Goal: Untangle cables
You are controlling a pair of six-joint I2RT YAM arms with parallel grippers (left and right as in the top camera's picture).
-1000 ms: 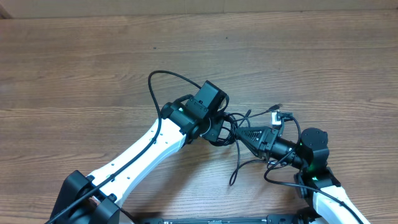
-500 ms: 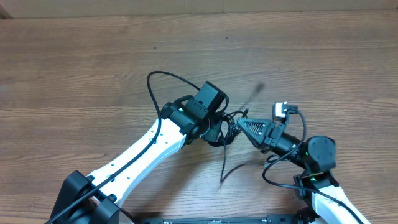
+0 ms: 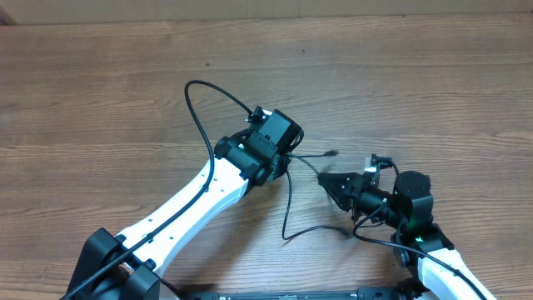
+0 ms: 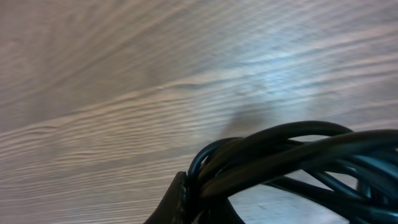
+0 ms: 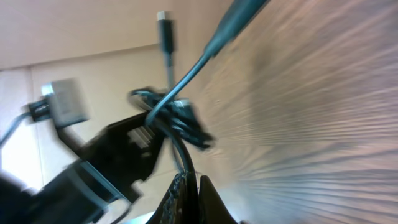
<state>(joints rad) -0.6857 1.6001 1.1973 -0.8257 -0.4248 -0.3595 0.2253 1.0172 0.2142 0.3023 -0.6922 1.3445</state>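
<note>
Left gripper [image 4: 185, 202]: fingers pressed together, pinched on the bundle of cables [image 4: 292, 152].
Right gripper [image 5: 188, 196]: fingers pressed together, pinched on one thin cable [image 5: 179, 152] that ran left to the bundle.
Bundle place: near the middle of the wooden table [image 3: 125, 100], just left of the right gripper.
Plug [image 3: 331, 153]: stuck out right of the bundle.
Loose loop [image 3: 287, 208]: ran toward the near edge, then curled right.
</note>
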